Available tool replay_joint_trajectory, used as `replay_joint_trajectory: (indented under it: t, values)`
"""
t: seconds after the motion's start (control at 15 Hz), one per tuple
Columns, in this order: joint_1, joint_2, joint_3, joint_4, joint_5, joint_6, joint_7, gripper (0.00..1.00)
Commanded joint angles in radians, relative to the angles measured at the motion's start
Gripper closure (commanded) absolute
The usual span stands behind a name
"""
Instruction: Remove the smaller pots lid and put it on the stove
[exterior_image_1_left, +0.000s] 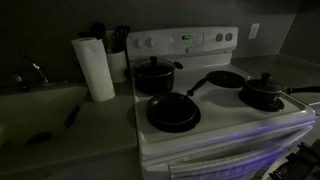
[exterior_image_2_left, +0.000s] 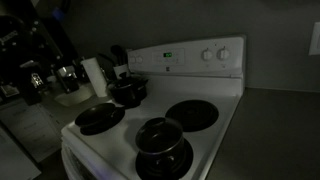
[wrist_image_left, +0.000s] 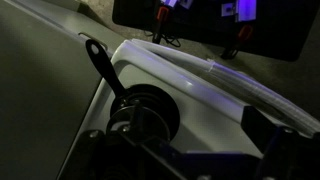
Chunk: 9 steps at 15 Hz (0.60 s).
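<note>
The smaller pot (exterior_image_1_left: 262, 95) stands on the front right burner of the white stove (exterior_image_1_left: 225, 125), its long handle pointing right. The lid (exterior_image_1_left: 264, 84) sits on it, with a dark knob on top. Both also show in an exterior view, the pot (exterior_image_2_left: 162, 150) near the stove's front edge (exterior_image_2_left: 85, 150) with the lid (exterior_image_2_left: 160, 134) on it. In the dim wrist view the pot (wrist_image_left: 150, 112) and its handle (wrist_image_left: 100, 65) lie at lower left. My gripper (wrist_image_left: 190, 150) is open and empty, off the stove's edge and apart from the pot.
A taller black pot (exterior_image_1_left: 155, 75) stands on the back left burner. A flat frying pan sits at the front left (exterior_image_1_left: 173, 112). A paper towel roll (exterior_image_1_left: 96, 68) and a utensil holder stand on the counter beside a sink. The room is dark.
</note>
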Motion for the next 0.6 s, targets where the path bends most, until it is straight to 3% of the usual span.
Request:
replay_joint_trajectory:
  t: [0.0,0.53]
  values:
    - [0.018,0.002,-0.011,0.003,-0.007,-0.004,0.011,0.00]
    - [-0.104,0.017,-0.013,-0.004,0.058,0.085,0.402,0.00]
